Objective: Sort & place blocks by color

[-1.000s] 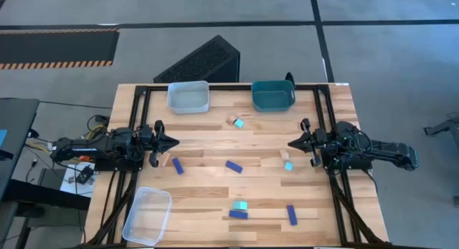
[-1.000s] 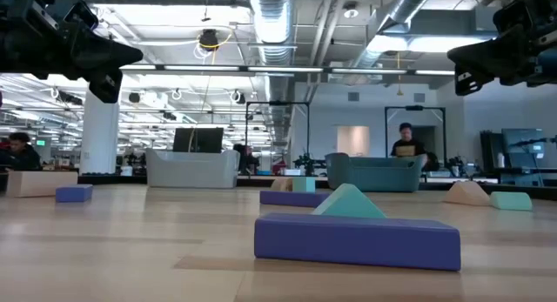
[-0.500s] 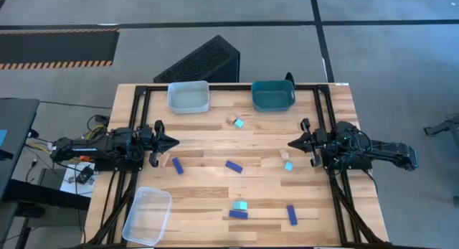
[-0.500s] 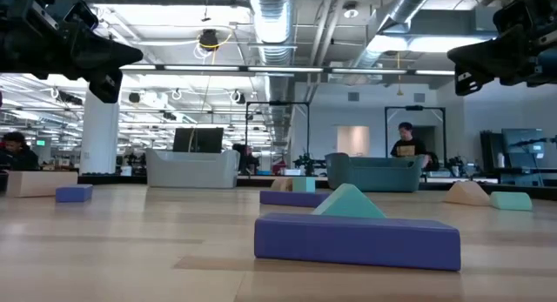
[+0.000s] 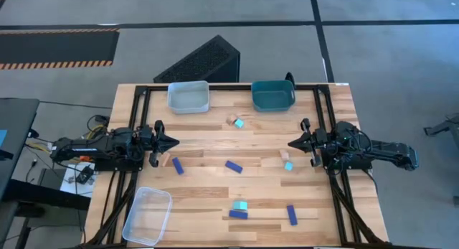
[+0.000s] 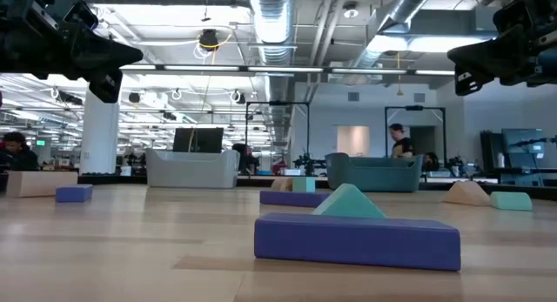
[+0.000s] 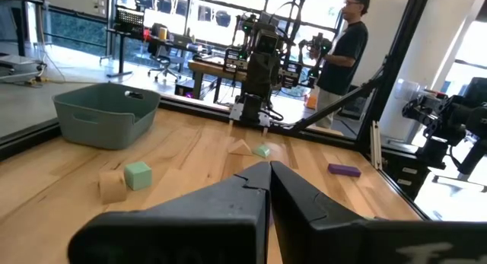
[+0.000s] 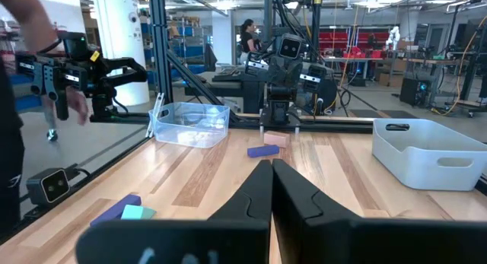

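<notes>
Both grippers hover above the table, shut and empty. My left gripper [image 5: 174,142] is at the table's left side and my right gripper [image 5: 290,143] at its right side, tips facing each other. Dark blue bars [image 5: 177,166] lie flat on the wood near my left gripper, mid-table [image 5: 233,166] and toward the near edge [image 5: 238,214] [image 5: 291,214]. Teal blocks sit toward the far edge [image 5: 239,123], near my right gripper [image 5: 288,166] and toward the near edge [image 5: 240,205]. Tan blocks sit toward the far edge [image 5: 232,120], near my right gripper [image 5: 284,156] and near my left gripper [image 5: 164,158].
A pale grey bin [image 5: 188,96] and a teal bin [image 5: 273,95] stand at the far edge. A clear bin [image 5: 147,215] stands at the near left corner. Black frame rails run along the table's left and right sides. A person [image 6: 399,144] is in the room beyond.
</notes>
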Controlling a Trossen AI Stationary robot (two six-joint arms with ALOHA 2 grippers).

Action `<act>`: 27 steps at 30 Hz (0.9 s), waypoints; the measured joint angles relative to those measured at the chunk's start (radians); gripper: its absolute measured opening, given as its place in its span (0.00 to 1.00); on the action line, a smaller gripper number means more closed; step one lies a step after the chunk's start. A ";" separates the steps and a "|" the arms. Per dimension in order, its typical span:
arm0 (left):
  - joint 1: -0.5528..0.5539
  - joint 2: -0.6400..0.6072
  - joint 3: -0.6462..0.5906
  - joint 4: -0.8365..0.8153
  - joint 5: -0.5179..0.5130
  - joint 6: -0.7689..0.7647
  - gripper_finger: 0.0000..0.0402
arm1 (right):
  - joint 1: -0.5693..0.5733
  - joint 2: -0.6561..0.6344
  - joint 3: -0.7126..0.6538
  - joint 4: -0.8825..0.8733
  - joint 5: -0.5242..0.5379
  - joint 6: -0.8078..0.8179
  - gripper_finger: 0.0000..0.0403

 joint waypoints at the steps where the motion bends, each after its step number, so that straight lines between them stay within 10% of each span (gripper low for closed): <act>1: 0.000 0.000 0.000 0.000 0.000 0.000 0.00 | 0.000 0.000 0.000 0.000 0.000 0.000 0.05; 10: 0.000 0.000 0.000 0.023 -0.125 0.067 0.00 | 0.000 0.000 0.000 0.001 0.000 -0.010 0.05; 16: 0.000 0.000 0.000 0.047 -0.305 0.040 0.00 | -0.006 0.000 0.000 0.003 0.021 -0.349 0.05; 27: 0.000 0.000 0.000 0.062 -0.575 -0.263 0.00 | -0.005 0.000 0.000 0.003 0.021 -0.335 0.05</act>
